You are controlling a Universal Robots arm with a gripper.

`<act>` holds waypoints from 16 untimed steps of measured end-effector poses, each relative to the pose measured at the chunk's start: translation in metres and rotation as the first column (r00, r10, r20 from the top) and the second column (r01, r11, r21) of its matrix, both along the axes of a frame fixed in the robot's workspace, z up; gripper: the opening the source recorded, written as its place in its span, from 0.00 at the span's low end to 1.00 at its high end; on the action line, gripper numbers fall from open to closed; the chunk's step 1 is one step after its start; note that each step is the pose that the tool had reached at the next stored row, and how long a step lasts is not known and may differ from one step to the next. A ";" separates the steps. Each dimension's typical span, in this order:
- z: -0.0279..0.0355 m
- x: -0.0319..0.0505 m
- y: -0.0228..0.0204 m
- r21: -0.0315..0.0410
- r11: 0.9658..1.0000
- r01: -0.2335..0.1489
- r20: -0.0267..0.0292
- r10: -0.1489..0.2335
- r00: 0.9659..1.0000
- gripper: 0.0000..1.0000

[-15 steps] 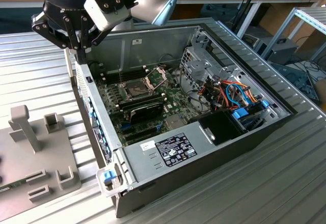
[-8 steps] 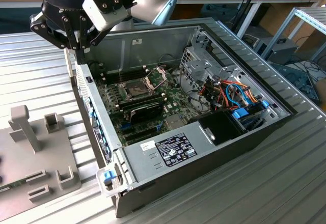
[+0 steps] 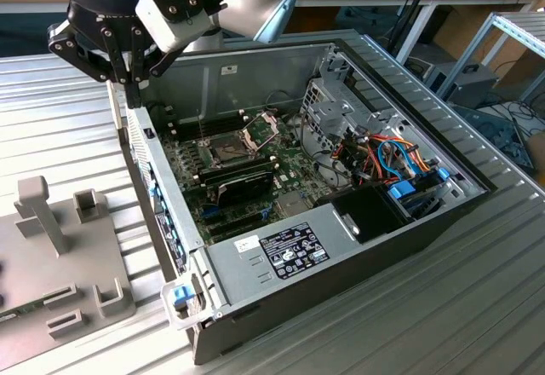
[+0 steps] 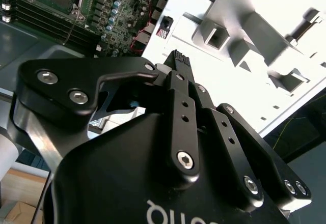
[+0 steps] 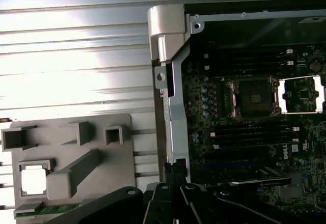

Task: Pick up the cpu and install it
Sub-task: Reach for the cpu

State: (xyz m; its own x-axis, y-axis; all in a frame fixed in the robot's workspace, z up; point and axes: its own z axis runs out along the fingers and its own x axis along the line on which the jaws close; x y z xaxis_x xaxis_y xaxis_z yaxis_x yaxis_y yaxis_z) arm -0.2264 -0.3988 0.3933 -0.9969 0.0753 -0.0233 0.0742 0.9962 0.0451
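The cpu (image 5: 34, 179), a small pale square chip, lies in a recess of the grey fixture plate (image 5: 71, 132) outside the computer case. My gripper (image 3: 134, 94) hangs above the case's side wall (image 3: 162, 187), between the plate and the motherboard. Its black fingers look shut with nothing between them in both wrist views (image 4: 177, 57) (image 5: 175, 169). On the motherboard the dark square socket (image 5: 253, 96) (image 3: 230, 147) lies bare, and its shiny hinged frame (image 5: 301, 94) (image 3: 262, 126) is swung open beside it.
The grey fixture plate (image 3: 51, 307) with raised blocks lies at the exterior view's left, on a ribbed metal table. Inside the case are memory slots, a dark card (image 3: 243, 189), the power supply (image 3: 281, 251) and bundled cables (image 3: 392, 158). Cluttered benches stand behind.
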 end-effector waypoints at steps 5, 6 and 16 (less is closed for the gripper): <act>0.0000 -0.0025 0.0000 0.000 1.000 0.000 0.000 0.000 1.000 0.11; 0.0000 -0.0028 0.0000 0.000 1.000 0.000 0.000 0.000 1.000 0.11; 0.0000 -0.0046 0.0000 0.000 1.000 0.000 0.000 0.000 1.000 0.11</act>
State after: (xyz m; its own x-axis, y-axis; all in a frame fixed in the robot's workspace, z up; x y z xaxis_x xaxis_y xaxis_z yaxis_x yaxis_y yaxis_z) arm -0.2310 -0.3988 0.3933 -0.9969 0.0753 -0.0233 0.0742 0.9962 0.0451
